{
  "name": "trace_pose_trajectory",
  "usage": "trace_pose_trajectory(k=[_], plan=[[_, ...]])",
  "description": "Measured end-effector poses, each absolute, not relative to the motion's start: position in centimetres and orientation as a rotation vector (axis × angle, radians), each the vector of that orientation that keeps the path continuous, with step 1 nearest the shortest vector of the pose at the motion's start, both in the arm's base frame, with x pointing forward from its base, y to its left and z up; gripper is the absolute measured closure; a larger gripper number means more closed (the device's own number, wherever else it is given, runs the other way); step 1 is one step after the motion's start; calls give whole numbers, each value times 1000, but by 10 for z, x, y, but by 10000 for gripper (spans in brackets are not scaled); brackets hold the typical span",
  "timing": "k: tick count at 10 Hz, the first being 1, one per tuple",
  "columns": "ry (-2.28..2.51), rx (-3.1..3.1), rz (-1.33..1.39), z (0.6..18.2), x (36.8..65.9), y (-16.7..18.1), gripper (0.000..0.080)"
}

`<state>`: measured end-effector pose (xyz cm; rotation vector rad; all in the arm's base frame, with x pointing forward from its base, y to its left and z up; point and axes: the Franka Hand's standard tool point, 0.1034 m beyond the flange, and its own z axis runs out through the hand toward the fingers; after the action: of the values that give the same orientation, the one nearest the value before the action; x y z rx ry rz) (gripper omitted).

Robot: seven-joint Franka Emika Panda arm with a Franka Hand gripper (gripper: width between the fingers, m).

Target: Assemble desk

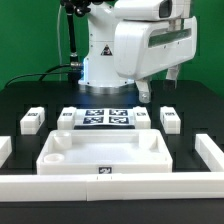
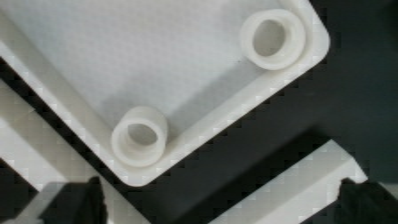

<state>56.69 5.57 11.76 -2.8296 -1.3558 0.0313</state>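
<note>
Desk top point(image 1: 105, 152) lies on the bench point(image 1: 25, 95): rigid, light, smooth plastic. Judged best gripped across the raised rim point(image 1: 70, 172) near a corner socket point(image 2: 143, 135). Jaws spread wide, empty.

Black table point(image 1: 30, 95) with the parts laid directly on it. The desk top point(image 1: 105, 152) is set rim upward, below the raised gripper point(image 2: 217, 200), towards the front rail point(image 1: 110, 185). The marker board point(image 1: 105, 118) is laid flat beside the gripper. The near legs point(image 1: 142, 117) are seen almost beneath the gripper, and the far legs point(image 1: 68, 116) beyond the board. One side rail is placed close to the gripper, the other well apart from it.
</note>
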Motion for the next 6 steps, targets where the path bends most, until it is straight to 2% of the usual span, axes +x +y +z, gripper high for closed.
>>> trace_pose_trajectory(k=[6], plan=[[-1359, -2828, 31, 118, 567, 56, 150]])
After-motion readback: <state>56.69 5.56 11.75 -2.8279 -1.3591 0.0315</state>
